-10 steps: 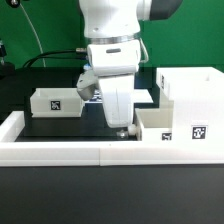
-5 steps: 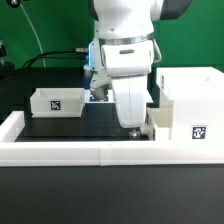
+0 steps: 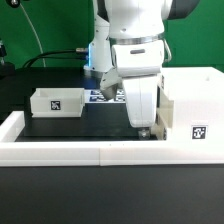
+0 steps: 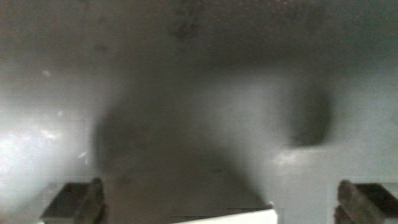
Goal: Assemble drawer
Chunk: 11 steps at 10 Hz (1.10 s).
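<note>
The tall white open-fronted housing [image 3: 196, 88] stands at the exterior view's right. One small white tray [image 3: 56, 101] with a tag sits at the left. The second tray [image 3: 187, 129], also tagged, sits partly in the housing, and the arm partly covers it. My gripper [image 3: 143, 128] hangs low just left of that tray's left end. In the wrist view my gripper [image 4: 221, 205] is open and empty. Its dark fingertips [image 4: 71, 203] stand far apart over a blurred grey surface, with a white corner [image 4: 235, 217] between them.
Low white rails [image 3: 60, 152] edge the black table at the front and left. The marker board [image 3: 103, 96] lies behind the arm. Black table [image 3: 80, 125] shows between the left tray and the gripper.
The arm has moved steadily toward the exterior view's right, from the table's middle to beside the right tray's left end. The right tray has slid rightward into the housing; the left tray and the housing have not moved.
</note>
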Tool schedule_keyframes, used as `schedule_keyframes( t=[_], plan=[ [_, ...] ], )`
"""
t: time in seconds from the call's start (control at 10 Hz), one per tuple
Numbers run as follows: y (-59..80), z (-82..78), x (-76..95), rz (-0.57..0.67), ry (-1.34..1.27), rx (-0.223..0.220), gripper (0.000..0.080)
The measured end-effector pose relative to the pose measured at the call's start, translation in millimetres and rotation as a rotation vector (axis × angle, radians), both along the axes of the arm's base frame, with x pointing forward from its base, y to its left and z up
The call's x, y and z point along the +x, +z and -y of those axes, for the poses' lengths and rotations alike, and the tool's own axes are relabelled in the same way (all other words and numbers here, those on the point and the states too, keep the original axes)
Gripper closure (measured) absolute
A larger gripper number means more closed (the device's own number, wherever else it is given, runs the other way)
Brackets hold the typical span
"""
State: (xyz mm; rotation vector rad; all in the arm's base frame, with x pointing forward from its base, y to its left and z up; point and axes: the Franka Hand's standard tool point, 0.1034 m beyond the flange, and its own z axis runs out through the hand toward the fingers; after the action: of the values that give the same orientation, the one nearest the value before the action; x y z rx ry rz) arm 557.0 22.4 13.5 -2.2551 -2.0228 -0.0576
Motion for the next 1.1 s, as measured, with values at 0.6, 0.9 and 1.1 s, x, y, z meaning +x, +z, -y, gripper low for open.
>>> schedule_keyframes(
  t=[0.6, 0.9, 1.1],
  plan=[
    [6.8, 51.0, -35.7, -0.021, -0.077, -0.021, 0.0150],
    [20.2, 76.1, -59.2, 0.015, -0.129, -0.036, 0.0150],
    [34.9, 94.9, -79.1, 0.042, -0.175, -0.051, 0.0150]
  ],
)
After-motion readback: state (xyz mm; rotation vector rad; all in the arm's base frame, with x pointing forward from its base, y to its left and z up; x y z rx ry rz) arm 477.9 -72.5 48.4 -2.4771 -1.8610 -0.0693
